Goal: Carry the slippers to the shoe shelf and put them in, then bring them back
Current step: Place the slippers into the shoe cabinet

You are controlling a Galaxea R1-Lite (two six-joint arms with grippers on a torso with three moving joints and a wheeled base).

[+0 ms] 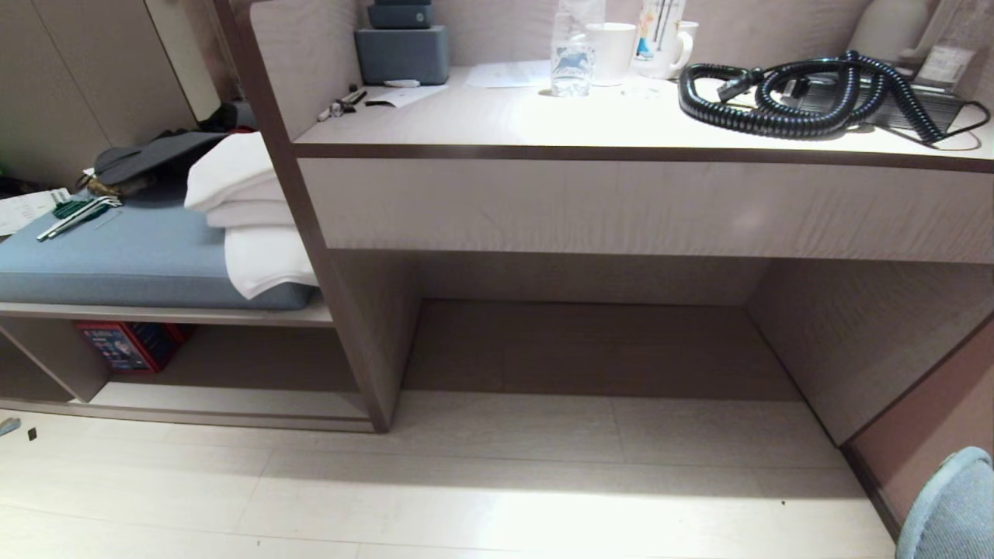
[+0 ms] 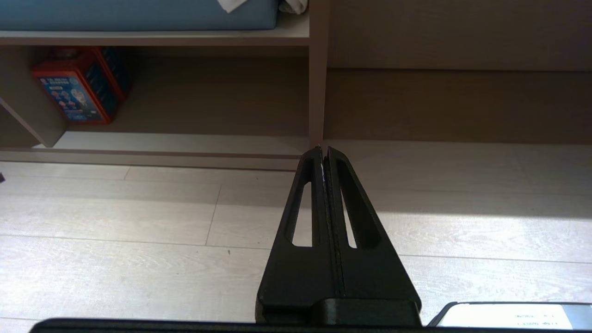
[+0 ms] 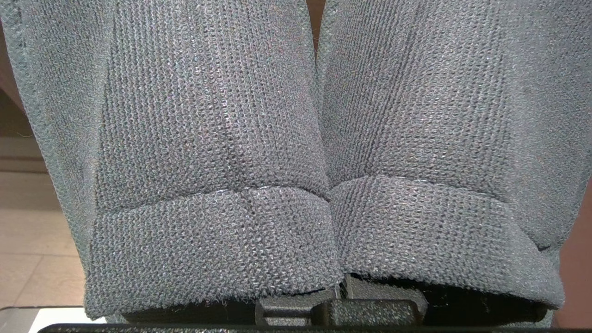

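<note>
pale floor planks (image 1: 497, 497) run up to a grey-brown wood-grain unit (image 1: 644, 206). to our left sits the shelf (image 1: 225, 400), a low open cubby with a pale raised base board, a red box (image 1: 128, 345) at its far end, and a blue cushion (image 1: 132, 260) on the board above. straight ahead is the wider recess (image 1: 590, 349) with bare planks as its bottom; we do not load that one.

our right gripper (image 3: 340, 289) is closed on the slippers (image 3: 296, 138), which hang side by side and fill its wrist view; a rounded tip shows at the lower right corner of the head view. our left gripper (image 2: 323, 152) is closed on nothing and points at the upright between the two openings.

in our judgement the carry is under way and insertion is not yet done. to do it well, we should square up to the left cubby, lower the pair level with the base board, clear its front lip, keep off the red box, and release only once both soles rest flat.
</note>
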